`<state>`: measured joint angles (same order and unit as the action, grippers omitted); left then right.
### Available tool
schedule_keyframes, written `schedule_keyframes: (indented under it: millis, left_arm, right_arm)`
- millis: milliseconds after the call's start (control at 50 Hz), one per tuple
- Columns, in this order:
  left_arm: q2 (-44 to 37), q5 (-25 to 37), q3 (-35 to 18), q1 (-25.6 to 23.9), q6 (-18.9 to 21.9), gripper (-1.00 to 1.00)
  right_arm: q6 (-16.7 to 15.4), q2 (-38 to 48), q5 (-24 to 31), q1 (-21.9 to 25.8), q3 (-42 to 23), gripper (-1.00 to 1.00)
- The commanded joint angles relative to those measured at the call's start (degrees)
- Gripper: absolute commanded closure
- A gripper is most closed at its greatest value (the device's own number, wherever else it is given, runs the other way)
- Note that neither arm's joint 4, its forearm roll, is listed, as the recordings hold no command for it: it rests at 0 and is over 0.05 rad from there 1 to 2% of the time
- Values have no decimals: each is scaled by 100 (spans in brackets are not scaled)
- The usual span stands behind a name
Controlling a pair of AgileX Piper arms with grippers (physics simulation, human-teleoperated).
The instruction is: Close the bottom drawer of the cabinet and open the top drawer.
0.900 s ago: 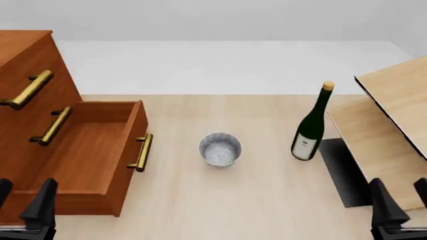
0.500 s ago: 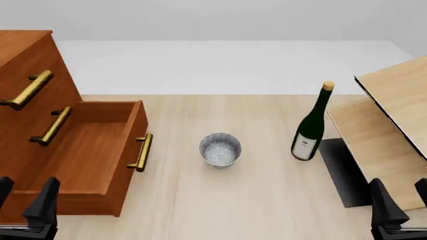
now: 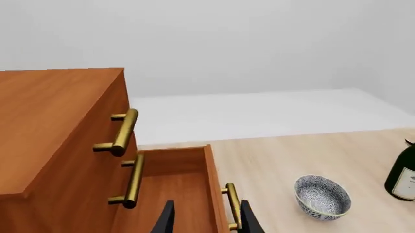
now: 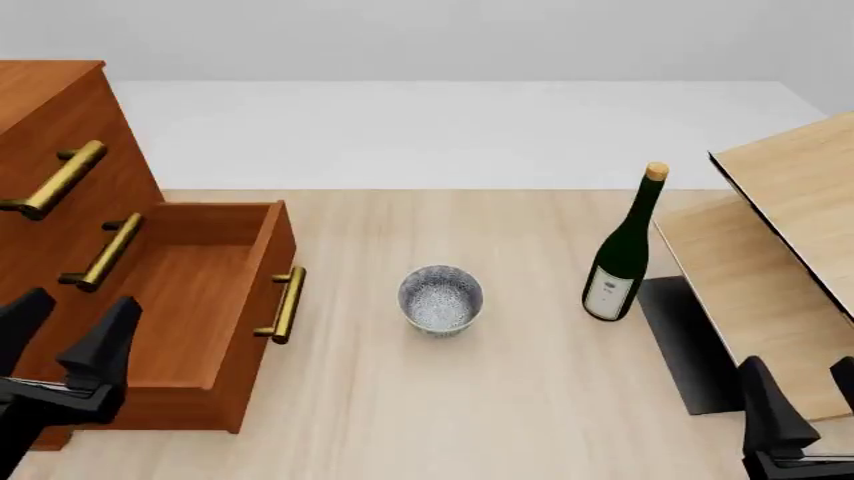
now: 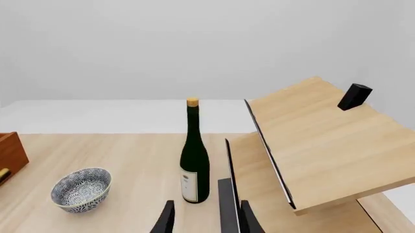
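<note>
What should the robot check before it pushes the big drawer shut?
1. Bottom drawer open and needing a push: ok, it sticks far out of the cabinet.
2. Nothing inside the drawer to jam it: ok, the visible part looks bare.
3. Left gripper free to push: ok, open and holding nothing.
4. Left gripper placed at the drawer front: not ok, it hangs over the drawer's inside, behind the handle.
5. Bowl clear of the drawer: ok, it stands apart.
6. Top drawer shut: ok, to be opened later.
</note>
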<state>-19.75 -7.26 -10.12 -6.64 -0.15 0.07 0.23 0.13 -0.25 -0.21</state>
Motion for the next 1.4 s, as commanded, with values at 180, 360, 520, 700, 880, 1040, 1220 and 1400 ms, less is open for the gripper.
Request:
schedule_keyframes:
  millis: [180,360,520,700,880,1040,1220,1400]
  left_arm:
    - [-2462,257,-1546,-976,-337,-100]
    - [-3072,504,-1828,-1683,-1051,-100]
    - [-3362,859,-2239,-1926,-1414,-100]
    - [-3691,1099,-2541,-2128,-1784,-100]
    - [-4165,1331,-2700,-2346,-2076,-100]
    - [-4534,1629,-2898,-2252,-2193,-100]
    - [-4974,1927,-2945,-2393,-2408,-100]
    - [-5244,1928,-2760,-2602,-2807,-100]
  right_arm:
    - [56,37,-14,-21,-22,-100]
    - [100,76,-37,-38,-33,-100]
    - [132,109,-66,-30,-34,-100]
    - [182,167,-108,-37,-44,-100]
    - [212,212,-152,-72,-49,-100]
    - [258,158,-106,-70,-38,-100]
    - [301,127,-65,-98,-46,-100]
    - [334,108,-45,-106,-39,-100]
